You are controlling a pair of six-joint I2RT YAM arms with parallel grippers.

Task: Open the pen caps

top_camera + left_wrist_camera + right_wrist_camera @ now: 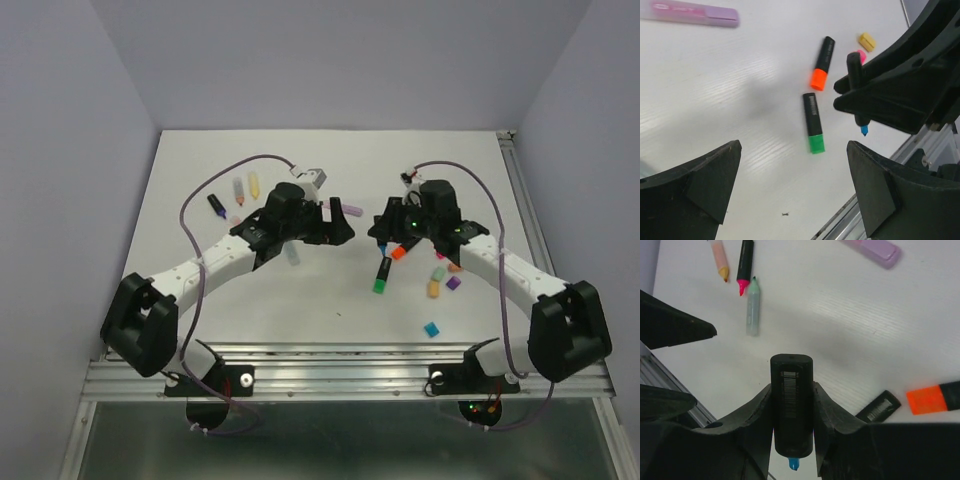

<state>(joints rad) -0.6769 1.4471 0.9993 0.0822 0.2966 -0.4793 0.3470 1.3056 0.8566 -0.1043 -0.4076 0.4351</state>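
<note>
- The left pincer (790, 192) is spread wide, with nothing between its fingers (705, 185). It is held above the worktop (740, 100), left of centre.
- The right pincer (792, 392) is pinched on a black pen (791, 410). The pen's bare blue tip (793, 463) is seen below the jaws.
- The two pincers are turned toward each other at mid-worktop, near but apart.
- Two capped black pens are laid on the worktop below the right pincer. One is shut with an orange cap (818, 79) and the other with a green cap (816, 144); the green one is nearer.
- A capped purple pen (695, 13) is laid farther back, between the pincers.
- Loose caps are scattered on the right side, by the right arm. Among them are a yellow cap (866, 41) and a pink cap (860, 55), the latter partly hidden behind the held pen. A blue cap (431, 328) is laid nearest of all.
- Several pens with bare tips are seen on the left half, among them a peach pen (719, 260), a pink-tipped pen (744, 265) and a mint pen (753, 307).
</note>
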